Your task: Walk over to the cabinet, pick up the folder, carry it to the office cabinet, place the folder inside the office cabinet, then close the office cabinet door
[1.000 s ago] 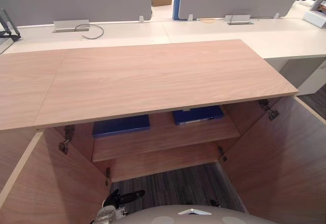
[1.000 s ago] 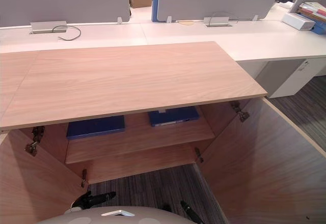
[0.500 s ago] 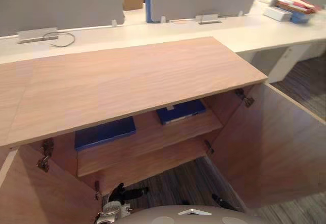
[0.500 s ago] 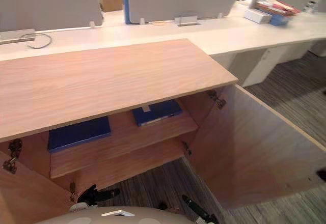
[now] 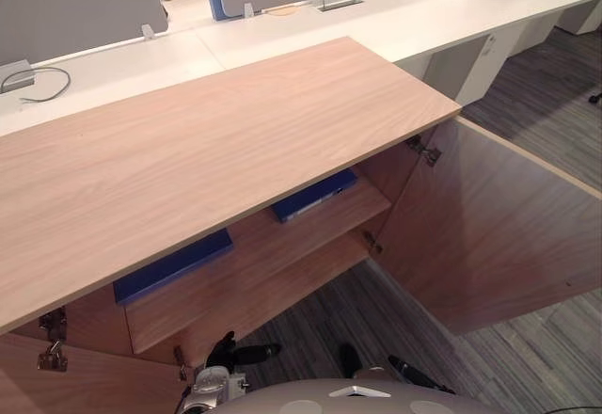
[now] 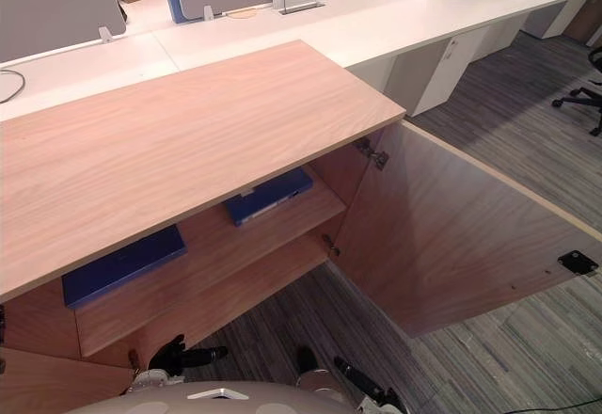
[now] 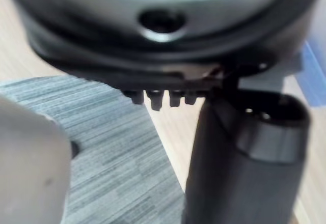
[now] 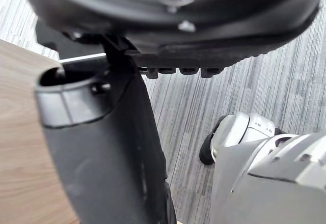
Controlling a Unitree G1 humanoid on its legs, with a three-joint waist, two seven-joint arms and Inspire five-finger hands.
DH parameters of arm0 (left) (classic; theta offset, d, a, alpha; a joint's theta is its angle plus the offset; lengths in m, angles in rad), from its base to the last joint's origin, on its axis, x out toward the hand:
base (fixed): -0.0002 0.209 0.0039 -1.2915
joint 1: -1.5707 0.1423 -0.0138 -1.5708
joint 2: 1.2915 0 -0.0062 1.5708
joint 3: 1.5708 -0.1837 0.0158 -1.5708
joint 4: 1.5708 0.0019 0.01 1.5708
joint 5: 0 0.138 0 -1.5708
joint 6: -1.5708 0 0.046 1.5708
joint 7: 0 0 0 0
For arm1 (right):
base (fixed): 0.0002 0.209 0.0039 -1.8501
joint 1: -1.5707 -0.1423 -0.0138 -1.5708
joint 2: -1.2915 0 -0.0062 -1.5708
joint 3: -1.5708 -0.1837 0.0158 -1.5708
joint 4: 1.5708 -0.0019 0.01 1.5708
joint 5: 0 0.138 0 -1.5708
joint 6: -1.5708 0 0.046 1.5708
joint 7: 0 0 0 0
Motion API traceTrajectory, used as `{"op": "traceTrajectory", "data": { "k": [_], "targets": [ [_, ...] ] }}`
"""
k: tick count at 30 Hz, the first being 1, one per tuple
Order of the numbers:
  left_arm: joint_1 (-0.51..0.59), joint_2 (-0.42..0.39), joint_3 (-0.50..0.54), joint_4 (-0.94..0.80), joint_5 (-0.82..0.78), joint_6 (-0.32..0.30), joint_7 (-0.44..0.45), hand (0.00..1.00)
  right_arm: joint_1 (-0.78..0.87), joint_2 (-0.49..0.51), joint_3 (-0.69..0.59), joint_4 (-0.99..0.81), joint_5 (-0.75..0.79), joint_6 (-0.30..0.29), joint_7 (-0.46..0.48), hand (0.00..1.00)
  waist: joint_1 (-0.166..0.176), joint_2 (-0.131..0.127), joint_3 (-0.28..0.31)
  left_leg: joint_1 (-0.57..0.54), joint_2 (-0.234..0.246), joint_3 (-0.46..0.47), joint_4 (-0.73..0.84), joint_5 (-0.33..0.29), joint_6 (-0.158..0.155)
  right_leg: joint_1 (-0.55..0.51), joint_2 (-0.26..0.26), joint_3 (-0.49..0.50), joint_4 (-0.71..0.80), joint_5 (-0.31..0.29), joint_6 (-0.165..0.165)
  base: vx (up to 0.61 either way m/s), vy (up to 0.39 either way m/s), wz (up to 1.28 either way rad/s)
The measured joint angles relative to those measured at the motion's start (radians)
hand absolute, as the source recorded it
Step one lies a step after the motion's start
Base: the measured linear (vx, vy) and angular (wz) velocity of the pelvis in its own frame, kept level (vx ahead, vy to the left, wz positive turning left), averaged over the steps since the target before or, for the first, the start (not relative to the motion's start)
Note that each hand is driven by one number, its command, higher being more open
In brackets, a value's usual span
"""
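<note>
The wooden office cabinet point(image 5: 216, 141) stands before me with both doors swung open. Two blue folders lie flat on its upper shelf under the top board: one at the left point(image 5: 174, 265) and one further right point(image 6: 268, 196). My left hand point(image 5: 232, 352) hangs low in front of the cabinet, over the carpet, with relaxed fingers and nothing in it. Over the carpet at the lower right, my right hand point(image 6: 362, 385) is also low, its fingers straight and empty. Both hands are well below and short of the shelf.
The right door point(image 6: 461, 235) juts out toward me over the grey striped carpet; the left door point(image 5: 75, 381) shows at the lower left. White desks point(image 5: 310, 28) with grey partition panels run behind the cabinet. An office chair base point(image 6: 578, 99) stands at the far right.
The whole picture has swung, so the camera has turned to the right. The folders and doors lie as before, and both hands stay low and empty.
</note>
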Motion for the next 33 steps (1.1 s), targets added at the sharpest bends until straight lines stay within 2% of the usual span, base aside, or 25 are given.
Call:
{"op": "traceTrajectory", "data": {
  "k": [5, 21, 23, 24, 25, 26, 27, 28, 29, 30, 31, 32, 33],
  "targets": [
    [0.001, -0.005, 0.0, -0.014, 0.0, -0.005, -0.002, 1.0, -0.001, 0.004, 0.001, -0.012, 0.001, 0.0, 0.001, 1.0, 0.009, -0.013, 0.008, 0.014, 0.004, 0.014, 0.0, -0.001, -0.001, 0.003, -0.001, 0.0, 0.015, -0.005, -0.006, -0.05, -0.022, -0.07],
    [-0.011, -0.004, 0.021, -0.012, 0.006, -0.006, -0.003, 1.0, -0.001, 0.006, 0.048, -0.03, 0.002, 0.0, 0.002, 1.0, 0.009, -0.025, 0.014, 0.039, 0.018, 0.023, -0.001, -0.005, -0.01, 0.017, 0.012, -0.007, 0.016, -0.003, -0.003, 0.01, -0.001, -0.01],
    [-0.023, -0.003, 0.037, -0.01, 0.017, -0.006, 0.002, 1.0, 0.0, 0.008, 0.062, -0.03, 0.001, 0.0, 0.002, 1.0, 0.008, -0.036, 0.03, 0.053, 0.009, 0.036, -0.007, -0.002, -0.008, 0.015, 0.014, -0.01, 0.032, -0.002, -0.002, 0.0, 0.021, -0.13],
    [-0.029, -0.004, 0.041, -0.008, 0.026, -0.006, 0.002, 1.0, -0.002, 0.006, 0.074, -0.032, 0.0, -0.001, 0.004, 1.0, 0.009, -0.037, 0.038, 0.055, 0.009, 0.044, -0.007, -0.001, -0.006, 0.006, 0.014, -0.03, 0.044, -0.001, -0.001, -0.06, -0.035, -0.42],
    [-0.041, -0.003, 0.044, -0.005, 0.031, -0.008, 0.003, 1.0, -0.004, 0.002, 0.106, -0.049, -0.001, -0.002, 0.007, 1.0, 0.016, -0.043, 0.065, 0.064, 0.016, 0.085, -0.01, 0.003, -0.002, -0.023, 0.004, -0.125, 0.087, -0.005, -0.018, -0.09, -0.056, -0.48],
    [-0.042, -0.002, 0.048, -0.007, 0.032, -0.008, 0.003, 1.0, -0.004, 0.002, 0.111, -0.056, -0.001, -0.003, 0.009, 1.0, 0.018, -0.035, 0.075, 0.068, 0.017, 0.104, -0.014, 0.005, 0.0, -0.032, -0.009, -0.177, 0.105, -0.02, -0.042, -0.12, -0.079, -0.56],
    [-0.042, -0.003, 0.051, -0.007, 0.031, -0.009, 0.003, 1.0, -0.003, 0.001, 0.111, -0.063, -0.001, -0.002, 0.012, 1.0, 0.013, -0.032, 0.078, 0.072, 0.024, 0.128, -0.017, 0.007, 0.002, -0.051, -0.042, -0.282, 0.154, -0.067, -0.101, -0.08, -0.035, -0.42],
    [-0.039, -0.003, 0.051, -0.007, 0.031, -0.009, 0.004, 1.0, -0.003, -0.002, 0.114, -0.068, -0.001, -0.002, 0.017, 1.0, 0.009, -0.029, 0.081, 0.086, 0.031, 0.148, -0.023, 0.008, 0.0, -0.075, -0.083, -0.381, 0.244, -0.092, -0.138, -0.02, -0.021, -0.51],
    [-0.033, -0.002, 0.051, -0.007, 0.031, -0.009, 0.005, 1.0, 0.006, -0.005, 0.119, -0.068, -0.007, -0.003, 0.018, 1.0, 0.008, -0.029, 0.083, 0.114, 0.037, 0.175, -0.034, 0.011, -0.007, -0.092, -0.136, -0.472, 0.359, -0.118, -0.159, 0.12, -0.028, -0.63],
    [-0.028, 0.001, 0.052, -0.009, 0.031, -0.012, 0.005, 1.0, 0.03, -0.001, 0.119, -0.066, -0.007, -0.01, 0.013, 1.0, 0.009, -0.035, 0.082, 0.144, 0.042, 0.202, -0.033, 0.013, -0.01, -0.084, -0.187, -0.541, 0.437, -0.148, -0.157, 0.15, -0.041, -0.56],
    [-0.028, 0.003, 0.052, -0.01, 0.031, -0.013, 0.004, 1.0, 0.033, 0.001, 0.119, -0.066, -0.008, -0.011, 0.012, 1.0, 0.008, -0.039, 0.082, 0.15, 0.04, 0.204, -0.031, 0.013, -0.01, -0.083, -0.192, -0.549, 0.436, -0.146, -0.151, 0.15, -0.082, -0.76],
    [-0.033, 0.004, 0.068, -0.007, 0.031, -0.016, 0.002, 1.0, 0.034, 0.005, 0.123, -0.073, -0.03, -0.014, 0.014, 1.0, 0.008, -0.056, 0.083, 0.154, 0.03, 0.212, -0.002, 0.015, -0.006, -0.066, -0.178, -0.589, 0.437, -0.15, -0.165, 0.06, -0.106, -0.93],
    [-0.033, 0.005, 0.087, 0.0, 0.032, -0.018, 0.001, 1.0, 0.034, 0.003, 0.137, -0.076, -0.04, -0.019, 0.016, 1.0, 0.01, -0.067, 0.088, 0.137, 0.034, 0.2, 0.034, 0.004, 0.029, -0.047, -0.16, -0.58, 0.381, -0.132, -0.173, 0.0, -0.109, -1.08]
  ]
}}
